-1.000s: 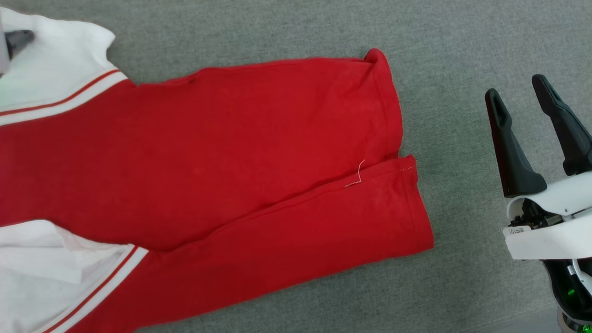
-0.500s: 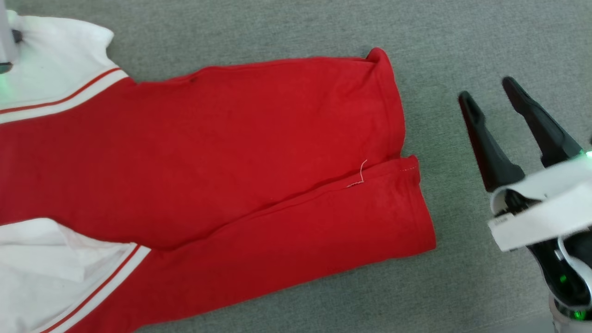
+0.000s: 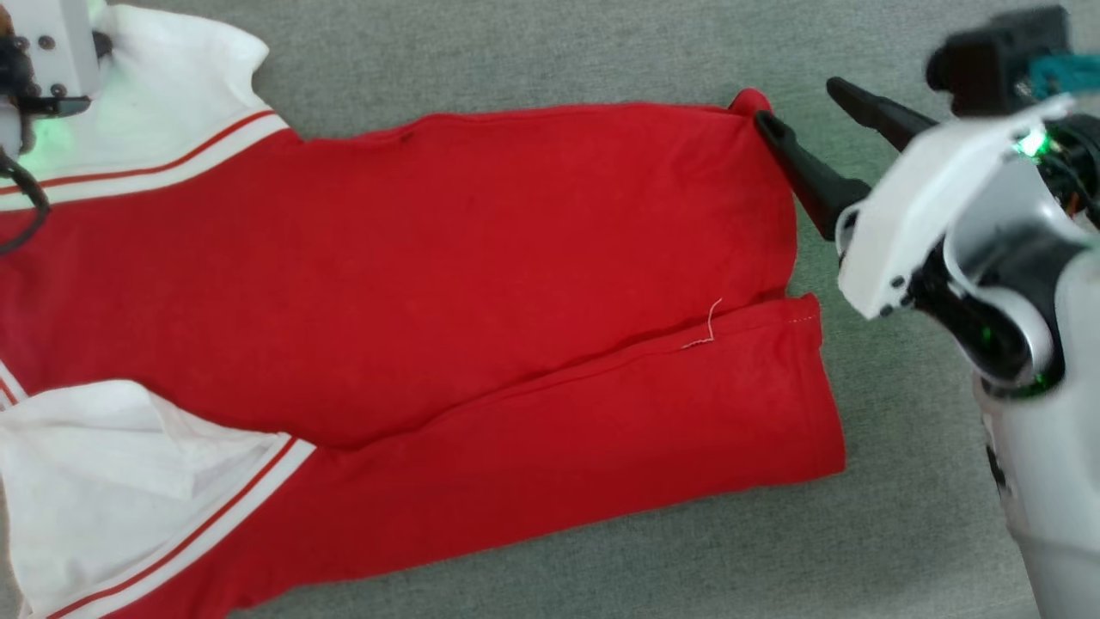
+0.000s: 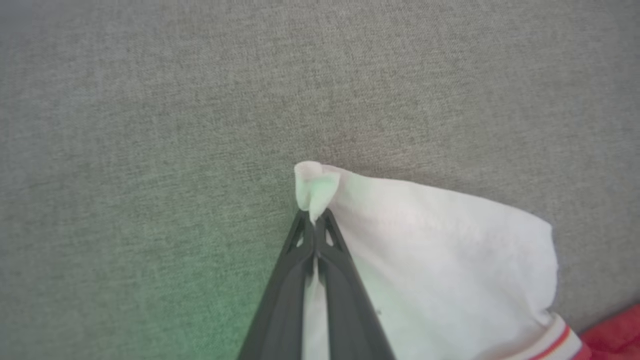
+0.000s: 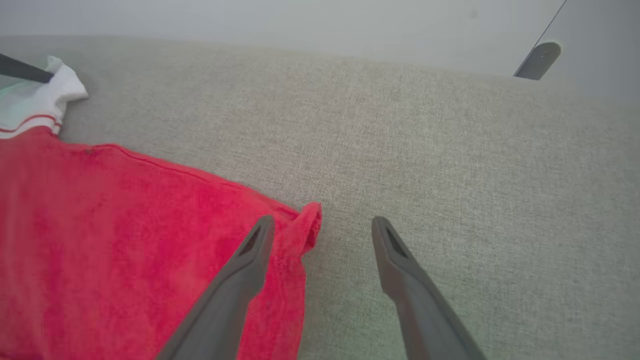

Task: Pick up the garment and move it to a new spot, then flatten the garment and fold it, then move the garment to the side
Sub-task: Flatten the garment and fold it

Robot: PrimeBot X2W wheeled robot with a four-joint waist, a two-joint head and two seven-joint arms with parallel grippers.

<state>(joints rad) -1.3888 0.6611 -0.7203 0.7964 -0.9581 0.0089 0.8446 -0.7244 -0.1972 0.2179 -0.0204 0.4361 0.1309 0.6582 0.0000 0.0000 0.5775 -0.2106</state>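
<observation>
Two red layers of the garment lie flat on the grey fabric surface. One is a folded strip along the lower part of the head view, its hem at lower right. The other is the broad body above it. A loose pale thread sits at the seam between them. At lower left a white sleeve with striped trim lies crumpled beside the red.

Farther up, at upper right, the right gripper has its fingers spread wide and grasps nothing. In the right wrist view one finger crosses the garment's upturned red corner and its partner crosses bare grey cloth.

At far upper left, the left gripper is clenched on the edge of the other white sleeve. A small tuft of white cloth pokes out beyond its tips.
</observation>
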